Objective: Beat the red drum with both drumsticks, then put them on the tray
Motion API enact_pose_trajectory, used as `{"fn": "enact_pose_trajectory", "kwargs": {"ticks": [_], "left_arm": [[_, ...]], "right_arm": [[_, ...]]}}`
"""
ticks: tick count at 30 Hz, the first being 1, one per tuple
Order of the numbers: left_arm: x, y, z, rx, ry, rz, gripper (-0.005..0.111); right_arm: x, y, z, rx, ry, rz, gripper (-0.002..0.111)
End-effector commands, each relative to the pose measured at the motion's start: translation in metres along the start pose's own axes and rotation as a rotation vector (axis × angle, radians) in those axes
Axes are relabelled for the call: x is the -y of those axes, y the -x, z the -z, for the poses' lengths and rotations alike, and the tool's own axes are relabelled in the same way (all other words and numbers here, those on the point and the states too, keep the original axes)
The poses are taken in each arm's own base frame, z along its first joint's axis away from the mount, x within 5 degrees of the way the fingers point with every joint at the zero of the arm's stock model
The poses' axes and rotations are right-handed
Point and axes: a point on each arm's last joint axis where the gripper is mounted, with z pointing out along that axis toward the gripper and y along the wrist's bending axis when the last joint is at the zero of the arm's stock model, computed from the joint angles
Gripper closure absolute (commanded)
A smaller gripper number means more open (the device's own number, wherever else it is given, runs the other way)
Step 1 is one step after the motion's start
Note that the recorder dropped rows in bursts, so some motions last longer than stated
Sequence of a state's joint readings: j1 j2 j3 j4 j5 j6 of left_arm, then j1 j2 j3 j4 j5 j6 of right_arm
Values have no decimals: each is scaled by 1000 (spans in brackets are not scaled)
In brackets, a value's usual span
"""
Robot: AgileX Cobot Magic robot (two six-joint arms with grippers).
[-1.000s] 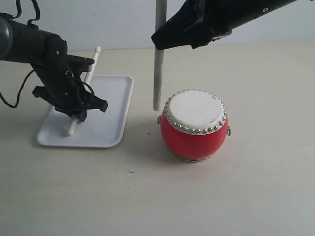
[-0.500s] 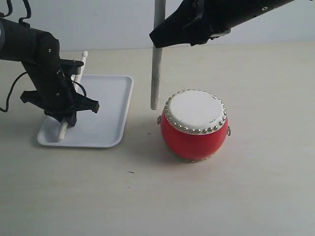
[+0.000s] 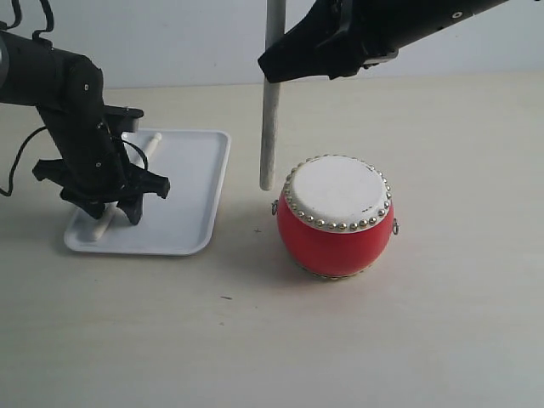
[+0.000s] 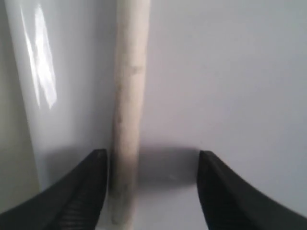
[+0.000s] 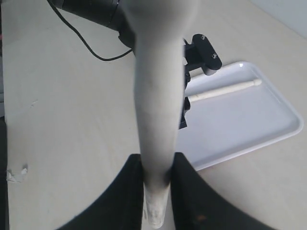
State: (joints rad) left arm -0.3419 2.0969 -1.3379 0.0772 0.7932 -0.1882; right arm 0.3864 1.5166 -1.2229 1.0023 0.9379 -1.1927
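Left fingers point(image 4: 81, 191) spread apart over first drumstick point(image 4: 128, 96) lying in tray point(image 3: 191, 170); right fingers point(image 5: 192, 191) clamped on second drumstick point(image 3: 270, 110).
Tray at left on table point(image 3: 382, 340). First drumstick flat along tray's left side, rounded tip toward far end, ungripped, closer to one finger. Second drumstick held upright, lower end just left of red drum point(image 3: 336, 234), between drum and tray, off the drumhead. Red drum standing right of tray, apart from it.
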Motion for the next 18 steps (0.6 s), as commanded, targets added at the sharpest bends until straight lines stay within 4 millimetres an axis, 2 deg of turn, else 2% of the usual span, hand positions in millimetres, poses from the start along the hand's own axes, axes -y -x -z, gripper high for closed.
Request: {"fn": "enact_pose_trajectory", "kwargs": {"ticks": [1, 5, 10, 14, 18], "left_arm": [[-2, 2, 20, 54, -2, 7, 49], [-4, 3, 53, 137, -11, -16, 49], [-5, -16, 91, 324, -50, -112, 49], [-5, -42, 104, 538, -98, -167, 49], [-6, -65, 103, 652, -121, -188, 49]], "right_arm": [[-1, 4, 2, 27, 5, -3, 108], [7, 1, -5, 33, -25, -26, 108], [25, -5, -20, 36, -75, -78, 108], [32, -11, -33, 49, -43, -105, 108], [34, -15, -44, 32, 41, -111, 108]]}}
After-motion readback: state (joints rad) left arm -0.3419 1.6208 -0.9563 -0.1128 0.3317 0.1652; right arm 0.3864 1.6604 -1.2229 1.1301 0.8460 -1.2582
